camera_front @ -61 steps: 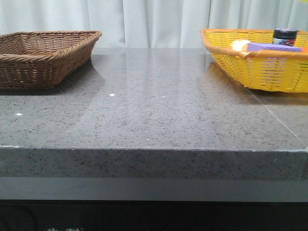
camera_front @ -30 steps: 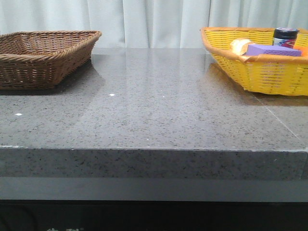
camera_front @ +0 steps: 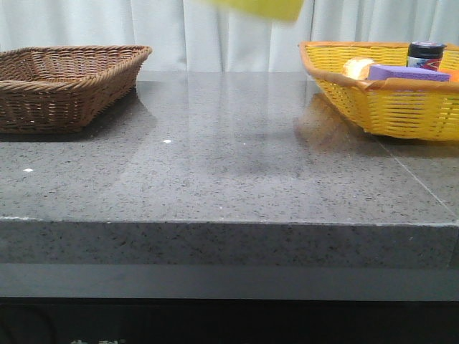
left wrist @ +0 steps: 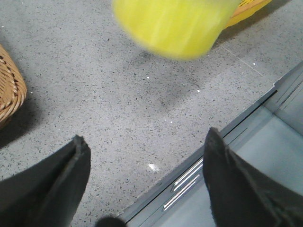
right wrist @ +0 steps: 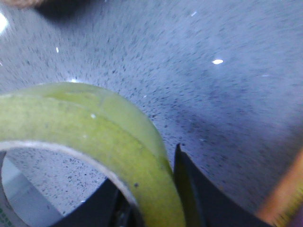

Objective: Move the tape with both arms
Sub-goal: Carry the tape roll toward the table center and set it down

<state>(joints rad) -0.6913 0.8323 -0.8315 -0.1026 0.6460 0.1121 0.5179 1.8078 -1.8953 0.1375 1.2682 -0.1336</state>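
The yellow tape roll point(right wrist: 94, 137) is held in my right gripper point(right wrist: 156, 189), which is shut on its wall, one finger inside the ring and one outside. In the front view the tape point(camera_front: 258, 7) shows blurred at the top edge, high above the middle of the table; the right gripper itself is out of that view. In the left wrist view the tape point(left wrist: 175, 26) hangs blurred above the table. My left gripper point(left wrist: 144, 156) is open and empty, high over the table's front edge, apart from the tape.
A brown wicker basket point(camera_front: 64, 82) stands at the back left. A yellow basket point(camera_front: 387, 93) at the back right holds a purple sponge block point(camera_front: 405, 72), a dark-capped jar point(camera_front: 426, 53) and an orange item. The grey stone table point(camera_front: 229, 172) has a front edge.
The tape has come into the front view at the top middle; a second ago it was not visible there. The yellow basket has shifted slightly and settled.
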